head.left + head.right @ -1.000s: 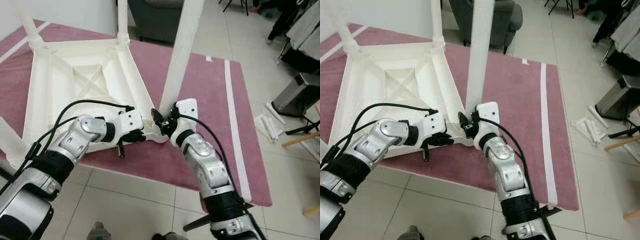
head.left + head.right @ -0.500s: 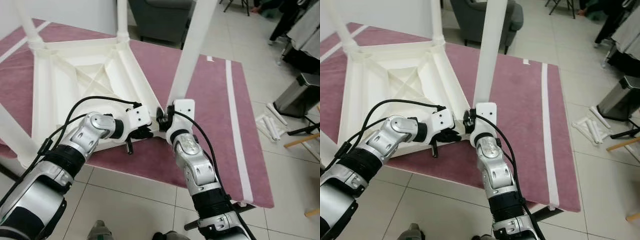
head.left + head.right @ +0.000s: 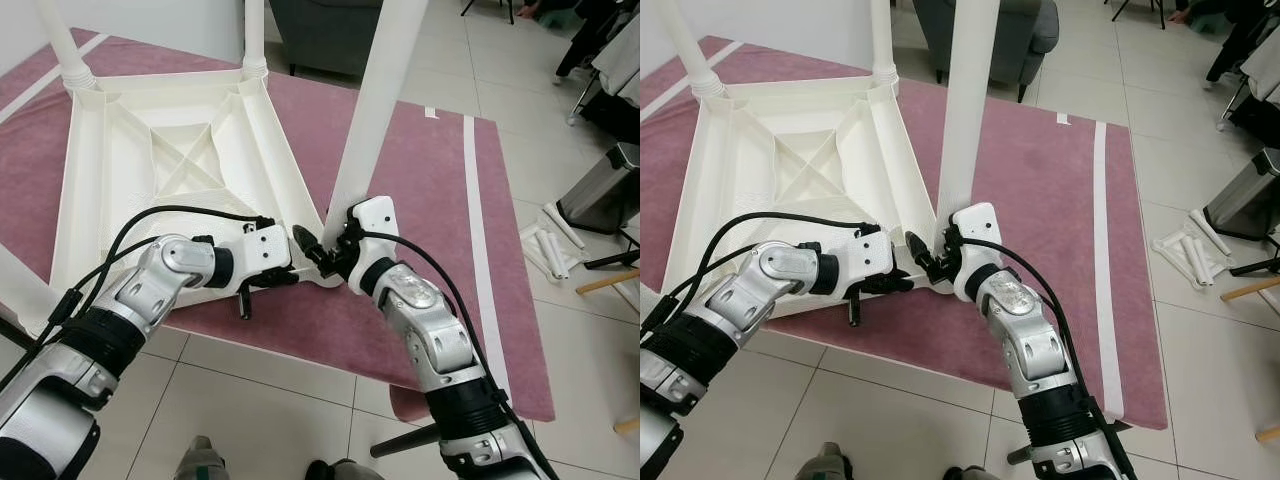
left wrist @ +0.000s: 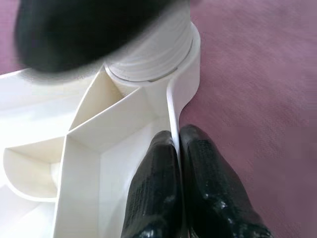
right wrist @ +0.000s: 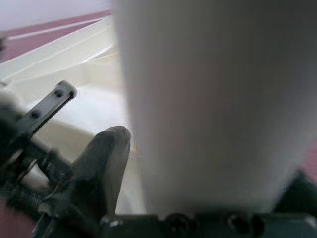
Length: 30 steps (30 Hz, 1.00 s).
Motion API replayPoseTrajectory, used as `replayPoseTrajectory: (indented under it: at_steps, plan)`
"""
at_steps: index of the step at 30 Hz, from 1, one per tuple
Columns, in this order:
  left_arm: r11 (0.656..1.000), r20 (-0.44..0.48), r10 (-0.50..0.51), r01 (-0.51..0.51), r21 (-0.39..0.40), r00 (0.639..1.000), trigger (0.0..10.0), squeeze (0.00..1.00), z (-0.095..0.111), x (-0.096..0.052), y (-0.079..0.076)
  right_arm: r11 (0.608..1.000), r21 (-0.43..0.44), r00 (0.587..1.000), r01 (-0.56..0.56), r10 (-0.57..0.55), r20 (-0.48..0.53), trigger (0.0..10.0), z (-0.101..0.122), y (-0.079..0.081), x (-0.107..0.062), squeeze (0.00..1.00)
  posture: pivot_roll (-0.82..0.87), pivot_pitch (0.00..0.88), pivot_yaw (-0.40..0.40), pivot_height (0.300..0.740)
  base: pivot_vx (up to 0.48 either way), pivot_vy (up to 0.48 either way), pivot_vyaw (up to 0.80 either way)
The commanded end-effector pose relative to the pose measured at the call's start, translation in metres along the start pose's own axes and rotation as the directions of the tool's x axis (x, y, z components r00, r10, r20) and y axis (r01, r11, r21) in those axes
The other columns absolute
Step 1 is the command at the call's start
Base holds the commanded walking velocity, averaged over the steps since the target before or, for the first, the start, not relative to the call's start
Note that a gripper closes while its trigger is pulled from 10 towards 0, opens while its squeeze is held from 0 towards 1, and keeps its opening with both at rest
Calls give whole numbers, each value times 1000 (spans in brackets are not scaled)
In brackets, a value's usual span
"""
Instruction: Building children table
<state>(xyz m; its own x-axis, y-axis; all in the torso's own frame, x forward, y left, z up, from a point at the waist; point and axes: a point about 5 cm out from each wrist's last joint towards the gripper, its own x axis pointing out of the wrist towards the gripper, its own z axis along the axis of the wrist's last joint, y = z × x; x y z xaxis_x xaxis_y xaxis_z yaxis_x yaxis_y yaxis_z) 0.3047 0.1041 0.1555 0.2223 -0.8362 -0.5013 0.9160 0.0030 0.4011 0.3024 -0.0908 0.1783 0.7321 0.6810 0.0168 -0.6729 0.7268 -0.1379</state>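
While its two black fingers (image 4: pixel 158 198) pinch the thin rim of the upturned white table (image 3: pixel 150 160), the left end effector (image 3: pixel 285 275) sits at that table's near corner. At 3 o'clock from it, the right end effector (image 3: pixel 325 250) straddles the base of the white leg (image 3: pixel 375 100). Beneath lies a mauve rug (image 3: pixel 420 190).

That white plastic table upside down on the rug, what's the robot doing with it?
The robot is fitting a leg. The white plastic table lies upside down on a pink rug. The right gripper stands open around the base of a round white leg standing in the near corner socket, while the left gripper pinches the table's thin rim beside that socket, steadying it.
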Motion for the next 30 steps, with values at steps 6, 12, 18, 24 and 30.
replayPoseTrajectory:
  at_steps: [6,12,18,24,30]
  plan:
    - [922,21,-352,343,181,936,0,0,18,-17,-30,964,7,964,-265,265,-35,10000,-1,9,-13,0,230,86,-58,740,0,0,0]
    - [908,-6,-388,383,172,922,0,0,12,-31,-42,933,11,932,-358,359,-49,10000,-2,13,-14,0,241,84,-65,740,0,0,0]
    - [917,-7,-373,370,147,928,0,0,11,-38,-51,897,33,896,-441,442,-40,9647,-1,20,-12,0,248,84,-74,740,0,0,0]
    - [945,43,-309,302,124,950,0,0,16,-30,-44,931,57,932,-359,362,-38,0,-8,20,-7,0,239,86,-72,740,0,0,0]
    - [972,102,-225,215,94,969,0,0,23,-19,-31,977,79,976,-199,205,-74,0,-22,18,-2,0,233,84,-68,740,0,0,0]
